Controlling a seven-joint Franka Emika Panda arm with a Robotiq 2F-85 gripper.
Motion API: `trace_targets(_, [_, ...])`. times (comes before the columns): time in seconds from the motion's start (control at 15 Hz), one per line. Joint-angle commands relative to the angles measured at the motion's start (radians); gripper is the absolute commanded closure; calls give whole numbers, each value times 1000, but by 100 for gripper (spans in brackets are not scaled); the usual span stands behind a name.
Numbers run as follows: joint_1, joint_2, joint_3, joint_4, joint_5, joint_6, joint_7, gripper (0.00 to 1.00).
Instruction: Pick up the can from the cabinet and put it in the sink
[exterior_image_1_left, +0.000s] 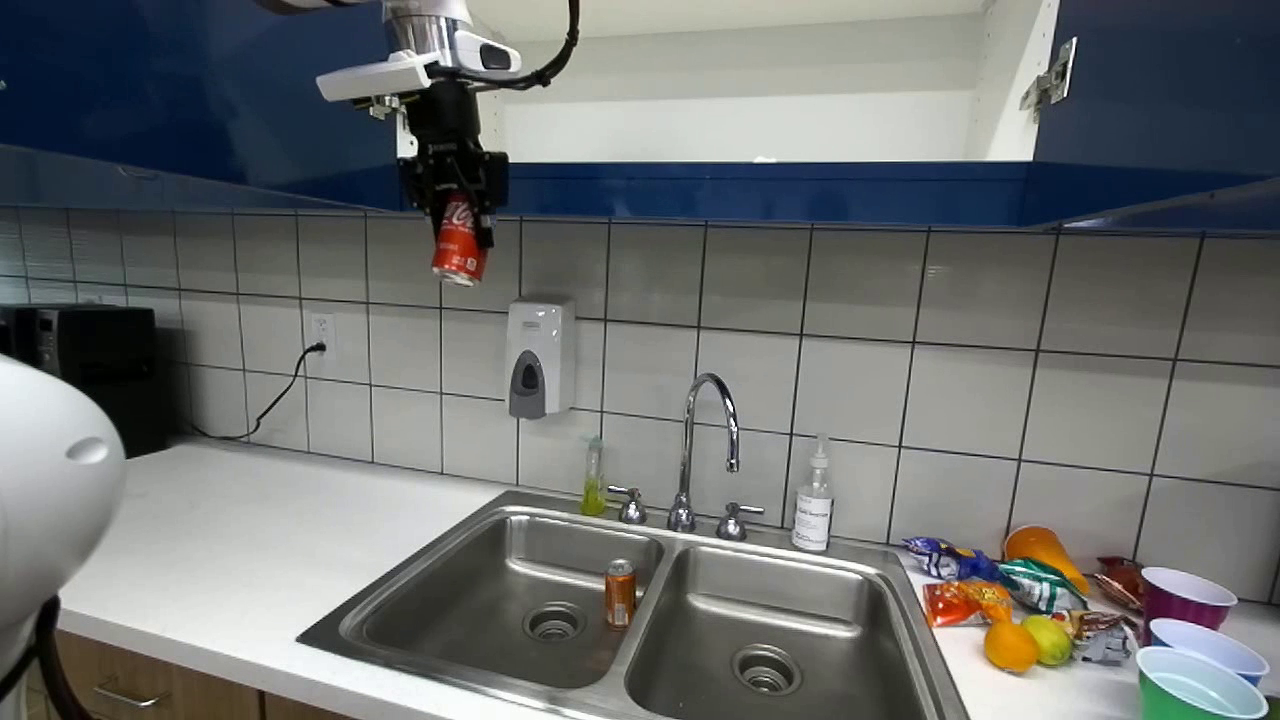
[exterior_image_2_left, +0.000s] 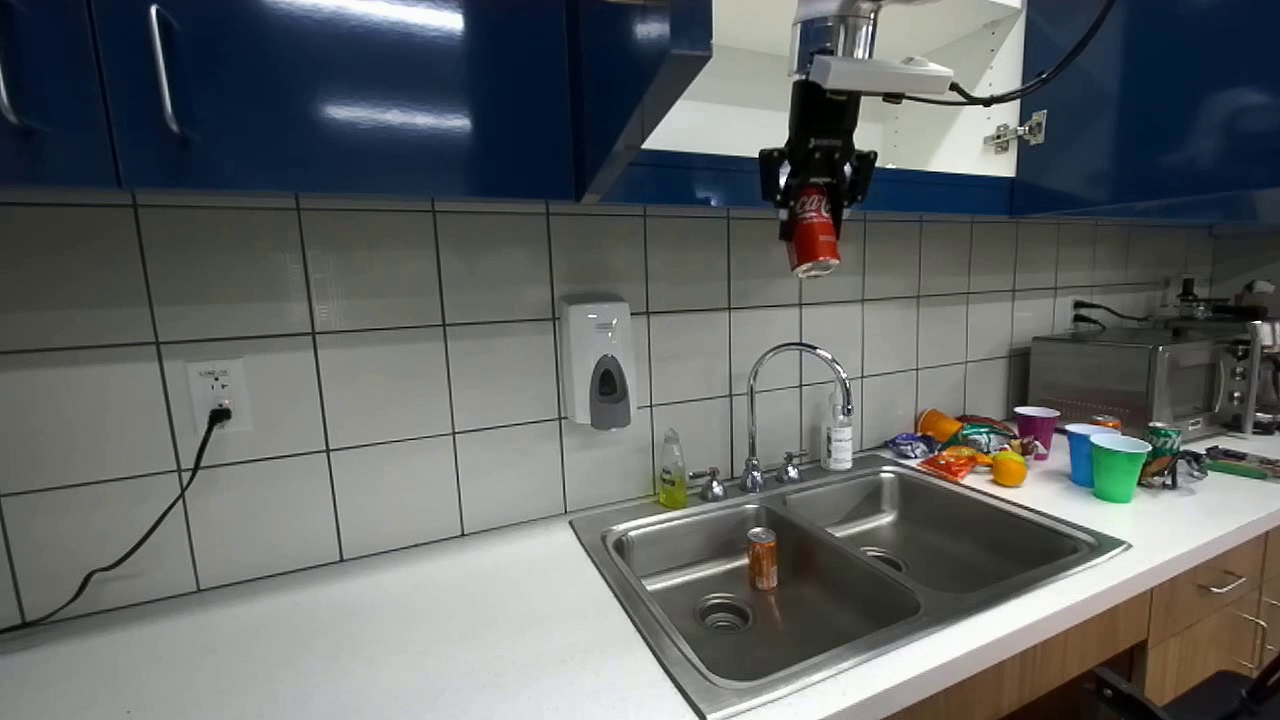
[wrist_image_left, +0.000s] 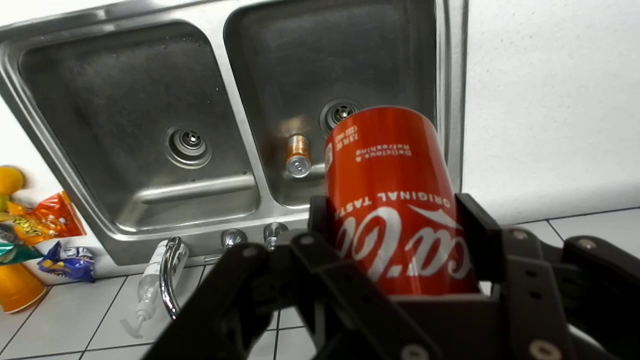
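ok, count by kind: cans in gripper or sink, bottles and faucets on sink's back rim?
Cans: 2 (red Coca-Cola can in gripper, orange can in sink)
Bottles: 2 (yellow-green liquid bottle, clear pump bottle)
Faucets: 1 (gooseneck faucet)
Total: 5

Kitchen: sink (exterior_image_1_left: 765, 610) below wall cabinet (exterior_image_1_left: 740, 130)

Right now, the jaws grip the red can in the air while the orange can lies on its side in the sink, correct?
Not quite: the orange can stands upright in the sink, as both exterior views show. The jaws do grip the red can in the air.
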Motion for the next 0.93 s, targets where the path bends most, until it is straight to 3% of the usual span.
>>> trace_targets(0.0, [-23, 4, 9, -29, 5, 43, -27, 62])
trace_targets(0.87, [-21, 58, 9, -107, 12, 98, -20, 62])
